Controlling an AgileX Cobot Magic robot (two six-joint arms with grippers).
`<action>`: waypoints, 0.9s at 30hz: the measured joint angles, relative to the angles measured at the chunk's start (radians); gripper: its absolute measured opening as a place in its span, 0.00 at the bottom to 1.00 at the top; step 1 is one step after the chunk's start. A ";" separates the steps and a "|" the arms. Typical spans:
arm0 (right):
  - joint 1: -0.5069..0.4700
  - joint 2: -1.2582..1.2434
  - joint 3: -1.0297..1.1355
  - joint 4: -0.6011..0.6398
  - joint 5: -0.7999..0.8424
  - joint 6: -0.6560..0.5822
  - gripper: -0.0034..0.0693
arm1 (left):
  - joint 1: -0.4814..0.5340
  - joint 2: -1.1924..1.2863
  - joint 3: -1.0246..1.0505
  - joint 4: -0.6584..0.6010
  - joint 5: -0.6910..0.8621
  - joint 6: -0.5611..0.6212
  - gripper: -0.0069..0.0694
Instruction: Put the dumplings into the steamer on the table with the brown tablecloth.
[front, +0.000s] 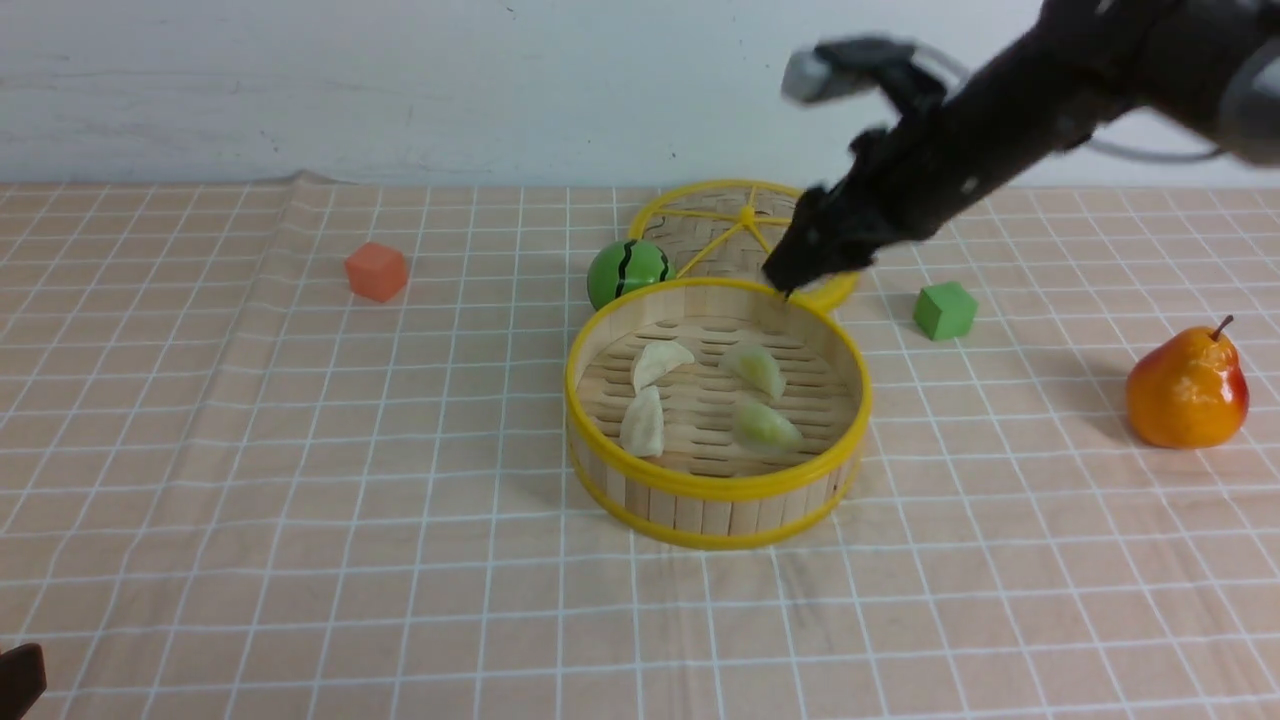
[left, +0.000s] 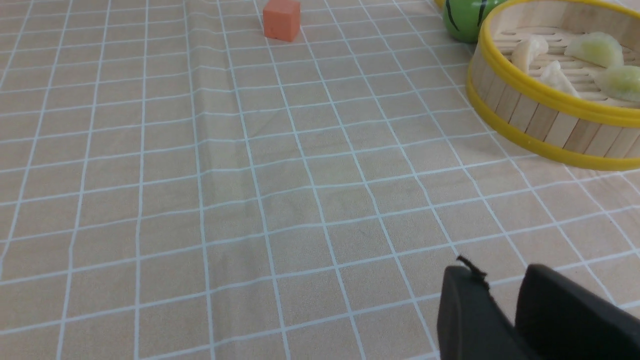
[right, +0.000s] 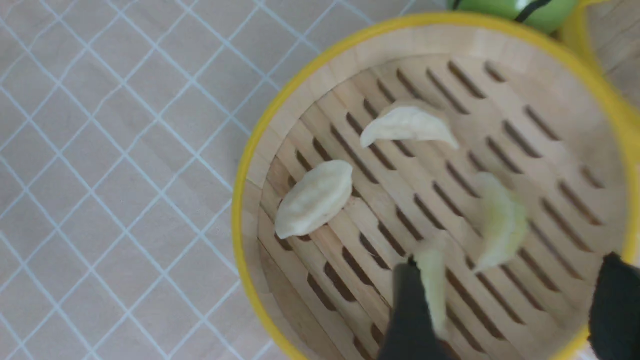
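All four crescent-shaped translucent toy dumplings (front: 768, 427) lie in the round bamboo steamer (front: 716, 487), centre frame; placing looks finished, so the spread right gripper (front: 790, 285), upper right, need only retreat; the left gripper (left: 492, 300) is slightly parted

From my station, I saw four small cream and pale-green crescent dumplings (front: 642, 422) inside the round yellow-rimmed bamboo steamer (front: 718, 490). Behind it lay the woven yellow-spoked lid (front: 712, 257) and green striped ball (front: 628, 272); left, the orange-red block (front: 377, 271); right, the green block (front: 945, 310) and glossy red-orange pear (front: 1187, 388).
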 joint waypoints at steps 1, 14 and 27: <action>0.000 -0.054 -0.059 -0.050 0.038 0.039 0.56 | 0.000 0.000 0.000 0.000 0.000 0.000 0.29; 0.002 -0.712 0.097 -0.016 0.010 0.058 0.03 | 0.000 0.000 0.000 0.001 0.000 0.000 0.31; 0.003 -1.311 1.444 0.038 -0.974 -0.215 0.03 | 0.000 0.000 0.000 0.002 0.000 0.000 0.32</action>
